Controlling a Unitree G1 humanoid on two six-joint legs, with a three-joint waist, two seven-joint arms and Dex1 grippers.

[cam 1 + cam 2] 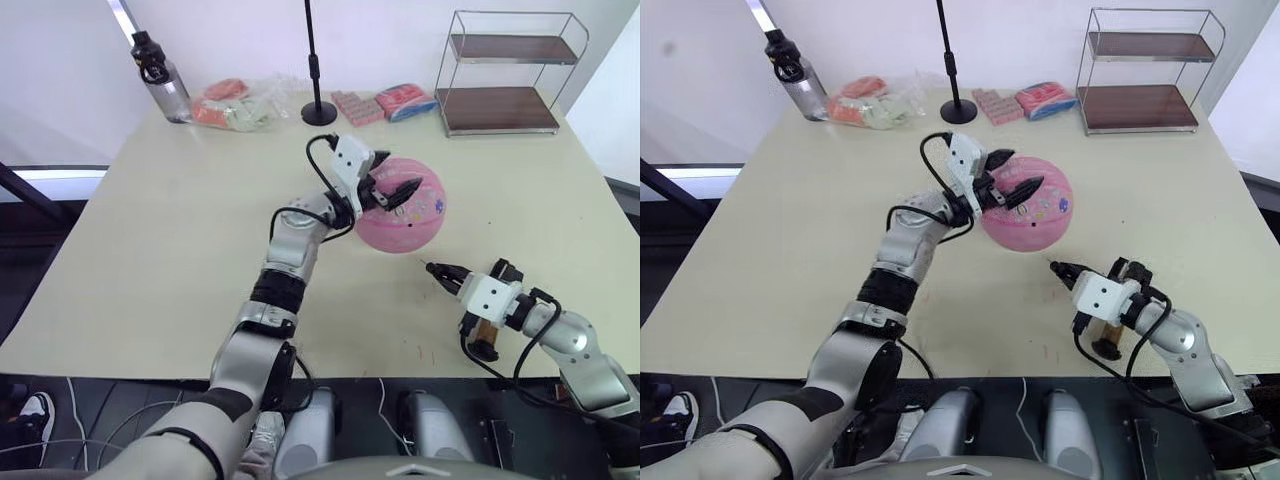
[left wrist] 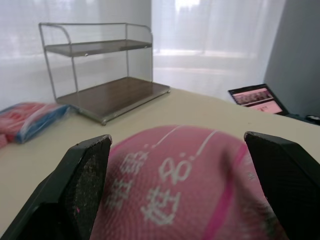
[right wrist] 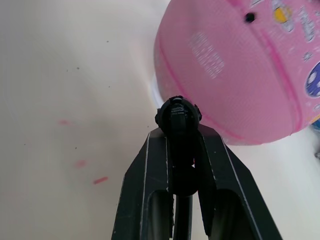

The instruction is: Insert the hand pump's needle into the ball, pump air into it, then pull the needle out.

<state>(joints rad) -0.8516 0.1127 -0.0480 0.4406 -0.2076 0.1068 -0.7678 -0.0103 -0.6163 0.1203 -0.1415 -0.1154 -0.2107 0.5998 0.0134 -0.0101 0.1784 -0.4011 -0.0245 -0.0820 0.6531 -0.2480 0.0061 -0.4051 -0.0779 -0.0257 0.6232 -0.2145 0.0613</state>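
The pink ball (image 1: 408,222) rests on the middle of the table (image 1: 170,250); its black valve hole (image 3: 249,17) shows in the right wrist view. My left gripper (image 1: 388,184) clasps the ball's upper left side, one finger (image 2: 82,185) on each flank. A hand's width nearer the front edge, my right gripper (image 1: 447,273) is shut on the small black fitting (image 3: 177,114) of the needle (image 1: 431,267), which points toward the ball and stands apart from it. The hand pump's bronze barrel (image 1: 484,330) lies under my right wrist, that arm's black cable (image 1: 522,352) looping beside it.
Along the far edge stand a water bottle (image 1: 160,80), a bag of packets (image 1: 235,105), a black stand pole (image 1: 318,100), pink packets (image 1: 358,106) and a two-tier wire shelf (image 1: 510,75). A laptop (image 2: 257,97) sits beyond the table.
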